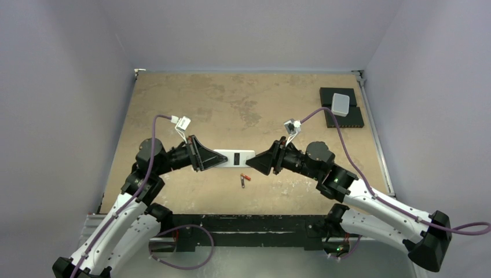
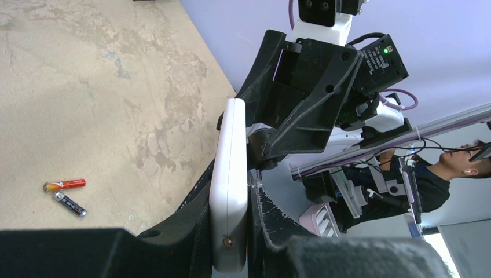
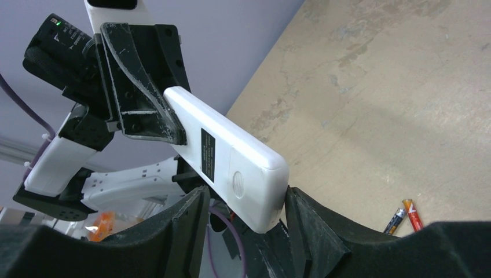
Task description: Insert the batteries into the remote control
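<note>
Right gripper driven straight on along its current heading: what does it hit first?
The remote control: its end already sits between the fingers of the right gripper, so it would only push deeper onto that. Behind it, roughly on the same line, the left gripper clamps the other end.

A tan, blotchy table point(image 1: 231, 98) stands inside a booth of plain lavender walls point(image 1: 249, 29), under even light that casts soft shadows. A metal rail point(image 1: 379, 145) runs along the table's right edge. A white box point(image 1: 340, 103) sits on black pads point(image 1: 347, 120) in the far right corner. Beyond the booth, the left wrist view shows a person point(image 2: 446, 168) in dark clothing beside cables, with a bright patch below.
</note>
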`<move>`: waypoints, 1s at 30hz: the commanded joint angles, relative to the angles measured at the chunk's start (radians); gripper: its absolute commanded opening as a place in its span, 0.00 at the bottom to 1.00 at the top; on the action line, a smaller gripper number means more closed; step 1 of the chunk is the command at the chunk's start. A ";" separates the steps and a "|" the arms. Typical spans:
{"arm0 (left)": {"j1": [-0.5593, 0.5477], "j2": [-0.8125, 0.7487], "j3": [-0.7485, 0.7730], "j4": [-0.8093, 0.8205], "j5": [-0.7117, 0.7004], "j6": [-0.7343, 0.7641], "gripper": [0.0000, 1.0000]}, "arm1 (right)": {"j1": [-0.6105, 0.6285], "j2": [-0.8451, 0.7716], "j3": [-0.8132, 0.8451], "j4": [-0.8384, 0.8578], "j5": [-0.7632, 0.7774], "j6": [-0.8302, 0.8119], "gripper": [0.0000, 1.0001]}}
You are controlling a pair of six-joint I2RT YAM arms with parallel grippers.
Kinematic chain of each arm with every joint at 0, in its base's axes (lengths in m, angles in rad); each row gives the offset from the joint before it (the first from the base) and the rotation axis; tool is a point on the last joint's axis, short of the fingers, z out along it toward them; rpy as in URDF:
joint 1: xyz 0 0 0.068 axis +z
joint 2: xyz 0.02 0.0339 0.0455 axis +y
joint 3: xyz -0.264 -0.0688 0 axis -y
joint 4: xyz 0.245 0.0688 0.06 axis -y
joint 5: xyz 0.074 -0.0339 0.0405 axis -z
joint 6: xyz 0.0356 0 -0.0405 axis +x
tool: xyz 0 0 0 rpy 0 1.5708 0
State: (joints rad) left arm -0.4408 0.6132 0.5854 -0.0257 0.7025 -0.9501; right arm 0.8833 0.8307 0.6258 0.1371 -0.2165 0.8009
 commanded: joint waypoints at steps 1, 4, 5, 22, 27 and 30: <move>-0.001 0.003 0.036 0.027 0.014 0.024 0.00 | 0.012 -0.003 0.023 0.050 0.042 0.011 0.57; -0.001 0.009 0.041 -0.027 0.020 0.056 0.00 | 0.022 0.001 0.025 0.050 0.058 0.011 0.55; -0.001 0.010 0.041 -0.035 0.022 0.062 0.00 | 0.024 0.001 0.025 0.051 0.062 0.012 0.55; -0.001 0.011 0.021 -0.051 0.044 0.087 0.00 | 0.090 0.041 0.052 0.071 0.132 0.018 0.38; -0.001 0.006 0.021 -0.051 0.051 0.089 0.00 | 0.097 0.035 0.051 0.071 0.135 0.015 0.30; -0.001 0.004 0.021 -0.052 0.050 0.088 0.00 | 0.098 0.024 0.051 0.062 0.138 0.011 0.23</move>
State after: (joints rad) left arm -0.4377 0.6170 0.5873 -0.0780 0.7185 -0.8711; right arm 0.9611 0.8700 0.6262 0.1211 -0.0696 0.8078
